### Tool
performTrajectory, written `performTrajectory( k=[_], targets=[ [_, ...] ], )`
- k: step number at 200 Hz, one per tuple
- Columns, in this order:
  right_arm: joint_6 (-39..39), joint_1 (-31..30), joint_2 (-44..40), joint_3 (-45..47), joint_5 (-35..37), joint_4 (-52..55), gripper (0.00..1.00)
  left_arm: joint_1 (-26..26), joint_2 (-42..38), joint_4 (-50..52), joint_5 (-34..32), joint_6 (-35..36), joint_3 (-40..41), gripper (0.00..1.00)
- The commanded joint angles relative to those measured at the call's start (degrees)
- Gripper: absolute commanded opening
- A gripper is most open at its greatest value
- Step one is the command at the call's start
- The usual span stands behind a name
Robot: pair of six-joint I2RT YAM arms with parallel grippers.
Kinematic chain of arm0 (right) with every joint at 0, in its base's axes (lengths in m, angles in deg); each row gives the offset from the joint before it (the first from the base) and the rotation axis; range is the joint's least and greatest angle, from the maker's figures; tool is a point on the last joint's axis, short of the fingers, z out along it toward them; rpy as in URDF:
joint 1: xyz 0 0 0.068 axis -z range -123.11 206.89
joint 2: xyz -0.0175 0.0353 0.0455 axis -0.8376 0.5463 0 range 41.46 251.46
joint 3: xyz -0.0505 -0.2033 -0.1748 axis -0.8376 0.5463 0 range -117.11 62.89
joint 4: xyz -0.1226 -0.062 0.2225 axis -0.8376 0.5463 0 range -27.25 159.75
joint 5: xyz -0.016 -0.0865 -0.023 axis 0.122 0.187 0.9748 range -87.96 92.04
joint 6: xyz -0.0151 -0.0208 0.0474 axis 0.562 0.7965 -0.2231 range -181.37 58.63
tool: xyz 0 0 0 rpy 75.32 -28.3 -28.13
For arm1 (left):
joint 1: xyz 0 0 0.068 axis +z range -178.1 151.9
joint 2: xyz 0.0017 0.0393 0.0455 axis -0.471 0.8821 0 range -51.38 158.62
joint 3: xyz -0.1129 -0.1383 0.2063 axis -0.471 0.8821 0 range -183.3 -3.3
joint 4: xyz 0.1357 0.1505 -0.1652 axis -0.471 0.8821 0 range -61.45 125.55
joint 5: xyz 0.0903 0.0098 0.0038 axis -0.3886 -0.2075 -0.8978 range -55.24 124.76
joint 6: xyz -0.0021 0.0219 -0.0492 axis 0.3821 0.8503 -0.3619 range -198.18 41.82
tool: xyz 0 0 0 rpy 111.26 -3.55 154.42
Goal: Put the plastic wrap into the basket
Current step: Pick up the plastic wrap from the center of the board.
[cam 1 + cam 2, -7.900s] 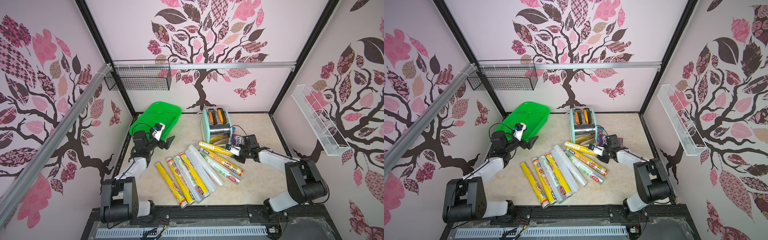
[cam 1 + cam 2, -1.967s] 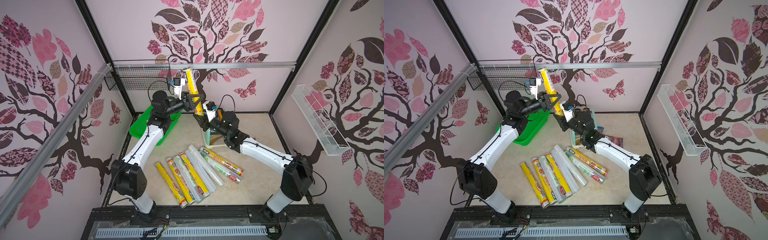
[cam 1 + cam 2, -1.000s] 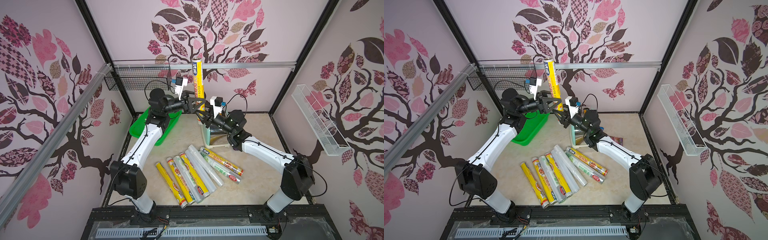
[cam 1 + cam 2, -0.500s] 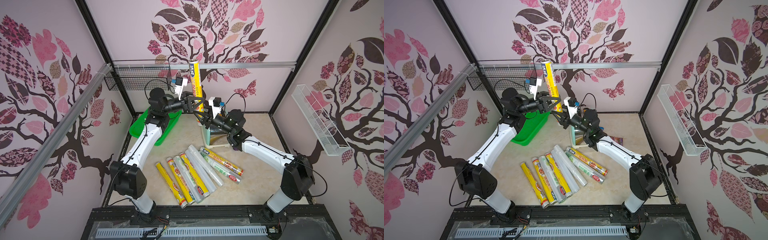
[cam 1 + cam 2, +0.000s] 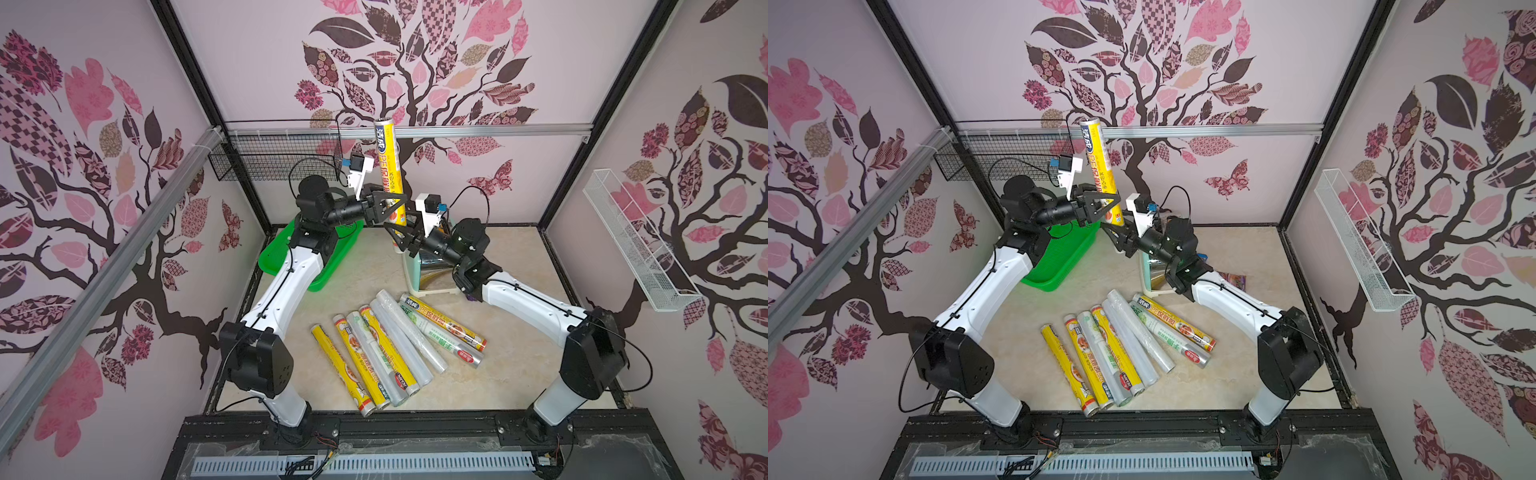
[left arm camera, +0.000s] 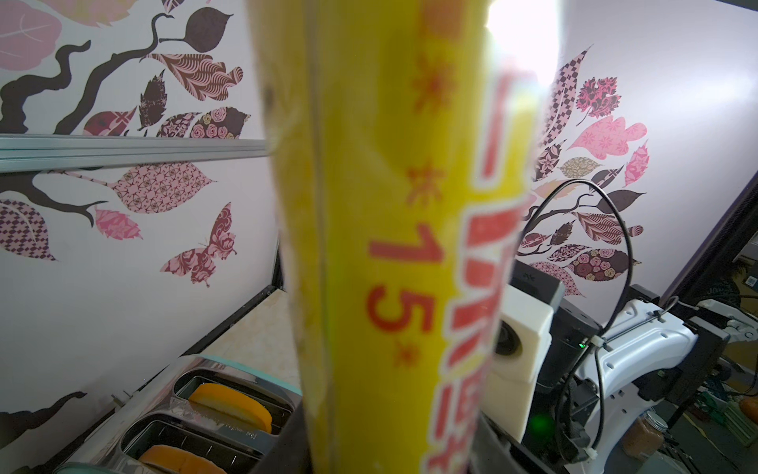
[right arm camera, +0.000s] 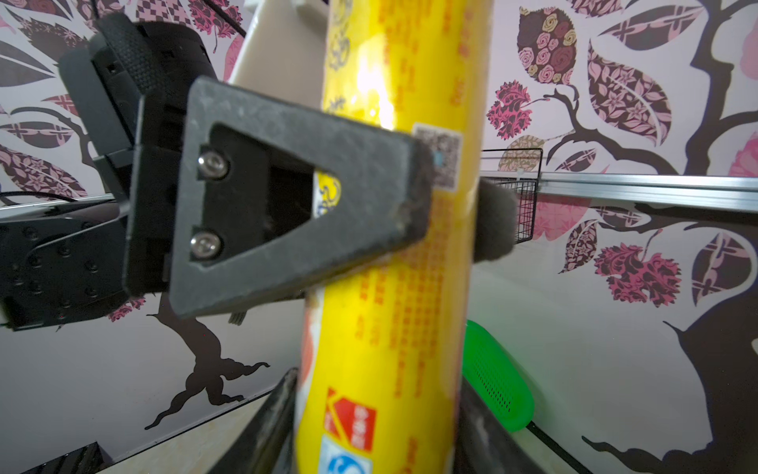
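One yellow plastic wrap roll stands upright high above the table. My left gripper is shut on its lower half; in the right wrist view its fingers press both sides of the roll. My right gripper is open just below, its jaws loosely flanking the roll's lower end. Several more rolls lie side by side on the table. The green basket sits at the back left, partly hidden by my left arm.
A toaster with slices in its slots stands under my right arm. A black wire basket hangs on the back wall and a white wire rack on the right wall. A purple candy bag lies beside the toaster.
The roll was lifted from the table and has gone from lying flat to upright. Over the last second my left jaws closed onto it and my right jaws loosened.
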Motion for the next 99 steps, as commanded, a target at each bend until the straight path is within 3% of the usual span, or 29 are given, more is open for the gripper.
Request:
performTrajectory(
  k=[1, 75, 99],
  targets=[
    [0.48, -0.20, 0.60, -2.85, 0.86, -1.15, 0.62, 0.49, 0.19, 0.12, -0.18, 0.94, -2.16, 0.34],
    [3.46, -0.13, -2.12, 0.08, 2.25, 1.38, 0.84, 2.64, 0.08, 12.80, -4.84, 13.76, -3.11, 0.38],
    [6.32, -0.16, -4.65, 2.73, 3.50, 3.82, 0.85, 3.13, -0.97, 18.57, -7.88, 19.86, -2.43, 0.39]
  ],
)
